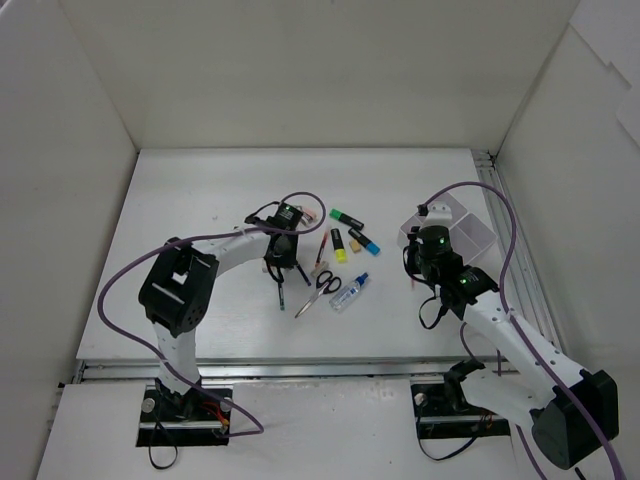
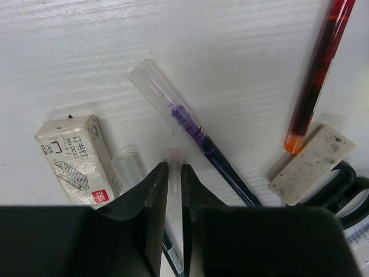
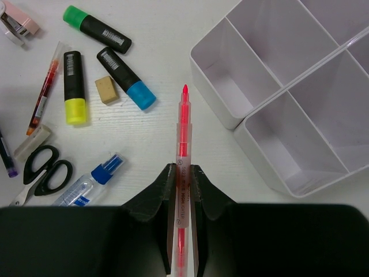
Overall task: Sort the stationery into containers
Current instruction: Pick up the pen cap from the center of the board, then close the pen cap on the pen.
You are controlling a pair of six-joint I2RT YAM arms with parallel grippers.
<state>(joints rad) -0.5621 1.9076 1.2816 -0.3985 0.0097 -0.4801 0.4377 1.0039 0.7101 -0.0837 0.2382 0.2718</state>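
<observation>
My left gripper is shut on a thin pen with a clear pinkish cap, low over the table among a purple pen, a red pen and a beige eraser. My right gripper is shut on a thin pink highlighter pen and holds it just left of the white organizer tray, whose compartments look empty. Green, yellow and blue highlighters, scissors and a glue bottle lie on the table.
A white staples box lies left of my left fingers. A pink stapler sits at the far left of the right wrist view. White walls enclose the table. The tray stands at the right.
</observation>
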